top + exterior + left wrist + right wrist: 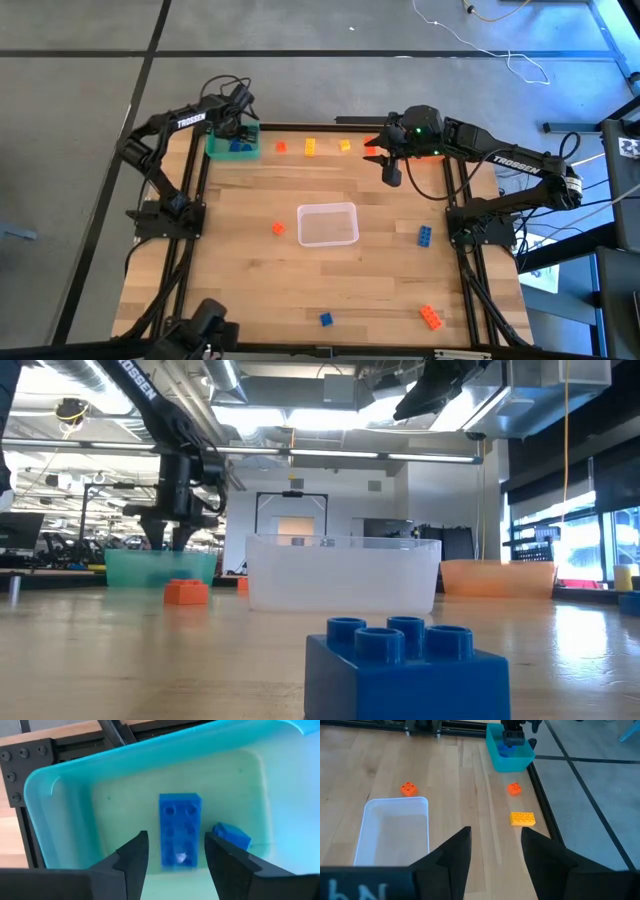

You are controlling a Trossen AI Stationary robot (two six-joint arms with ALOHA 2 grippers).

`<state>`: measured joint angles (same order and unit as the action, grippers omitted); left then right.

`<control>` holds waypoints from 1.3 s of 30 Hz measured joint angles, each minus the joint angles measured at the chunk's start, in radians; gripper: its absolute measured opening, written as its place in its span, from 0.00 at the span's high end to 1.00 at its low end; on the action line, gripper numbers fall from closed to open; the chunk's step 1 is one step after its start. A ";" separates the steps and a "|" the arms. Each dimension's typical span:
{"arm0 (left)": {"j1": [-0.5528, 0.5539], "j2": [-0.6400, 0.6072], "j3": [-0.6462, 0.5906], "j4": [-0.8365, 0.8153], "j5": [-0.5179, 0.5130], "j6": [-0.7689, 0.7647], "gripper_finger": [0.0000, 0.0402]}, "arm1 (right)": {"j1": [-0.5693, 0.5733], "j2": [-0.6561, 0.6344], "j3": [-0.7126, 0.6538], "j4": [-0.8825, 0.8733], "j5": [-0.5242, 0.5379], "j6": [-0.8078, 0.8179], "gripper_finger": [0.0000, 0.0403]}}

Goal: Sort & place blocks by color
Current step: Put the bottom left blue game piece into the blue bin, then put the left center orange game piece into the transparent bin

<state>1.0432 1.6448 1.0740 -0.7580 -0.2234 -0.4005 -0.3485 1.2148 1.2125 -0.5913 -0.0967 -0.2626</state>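
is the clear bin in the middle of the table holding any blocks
No, the clear bin is empty in the high view; the nearest orange block lies on the table beside it.

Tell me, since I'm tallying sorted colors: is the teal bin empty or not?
Not empty. The left wrist view shows two blue blocks lying in the teal bin, with the left gripper open above them.

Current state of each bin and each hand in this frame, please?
teal bin: holds two blue blocks
clear bin: empty
orange bin: contents not visible
left hand: open, above the teal bin, empty
right hand: open, empty, hovering above the table
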 joint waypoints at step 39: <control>-0.640 -0.422 0.002 -0.111 0.363 0.286 0.53 | 0.000 0.000 0.000 -0.036 -0.001 -0.009 0.57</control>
<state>0.4036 1.2228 1.0763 -0.8692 0.1394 -0.1141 -0.3481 1.2148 1.2125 -0.6270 -0.0978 -0.2718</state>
